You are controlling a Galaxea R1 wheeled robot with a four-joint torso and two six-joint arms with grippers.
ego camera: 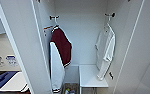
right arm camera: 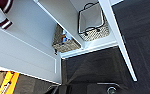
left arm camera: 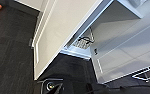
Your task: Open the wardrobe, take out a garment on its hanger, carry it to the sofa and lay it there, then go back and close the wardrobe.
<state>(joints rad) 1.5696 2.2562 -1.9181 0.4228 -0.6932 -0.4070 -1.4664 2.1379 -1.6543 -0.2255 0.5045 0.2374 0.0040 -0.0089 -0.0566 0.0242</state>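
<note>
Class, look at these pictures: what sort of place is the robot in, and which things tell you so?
Probably a bedroom or dressing corner of a furnished room. An open white wardrobe holds a white shirt and a maroon top on hangers, woven baskets sit at its bottom, and dark carpet covers the floor.

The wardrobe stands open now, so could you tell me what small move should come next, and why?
Probably push the wardrobe doors wider open: both doors are only partly open, and the shirt hangs untouched from its hook on the right wall.
</note>
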